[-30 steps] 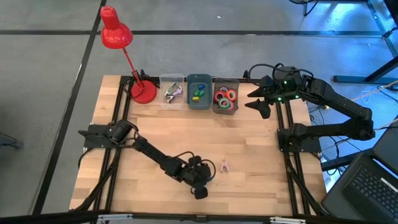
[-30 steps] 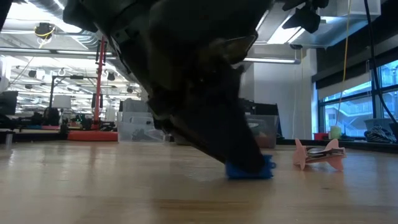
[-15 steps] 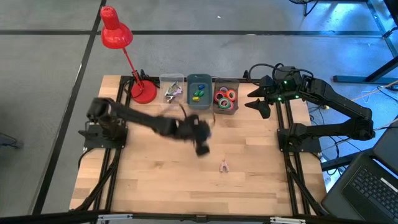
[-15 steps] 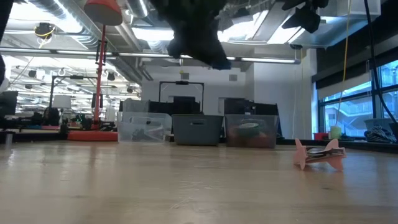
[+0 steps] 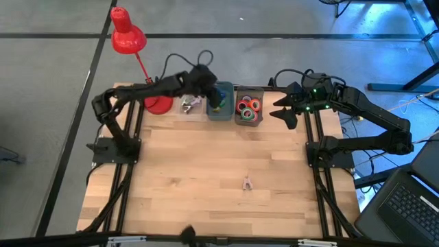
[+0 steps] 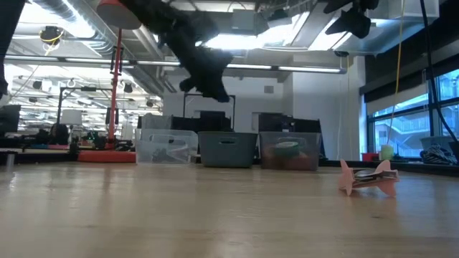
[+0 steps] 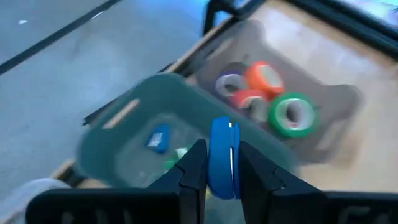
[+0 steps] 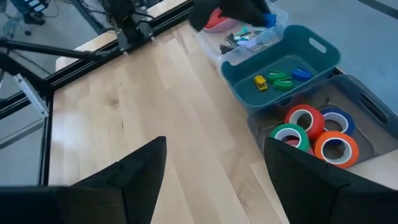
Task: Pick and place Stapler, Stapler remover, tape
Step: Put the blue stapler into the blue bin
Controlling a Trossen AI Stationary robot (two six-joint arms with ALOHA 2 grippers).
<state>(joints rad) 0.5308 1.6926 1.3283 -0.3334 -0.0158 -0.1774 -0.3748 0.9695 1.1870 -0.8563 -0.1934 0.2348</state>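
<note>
Left gripper (image 7: 221, 163) over the teal bin (image 5: 220, 110), pinching one small blue stapler remover (image 7: 222, 158).
Right of teal bin: grey bin (image 8: 367, 121) w/ tape rolls (image 8: 314, 135), count unclear. Left of it: one clear bin (image 5: 190, 103). One pink stapler remover (image 5: 247, 182) well in front, mid-table. Right gripper (image 8: 208, 168) near grey bin, fingers spread, empty.

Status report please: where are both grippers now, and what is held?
Left gripper shut on blue stapler remover, above teal bin. Right gripper open, waiting at table's right rear. Nothing blocking.
</note>
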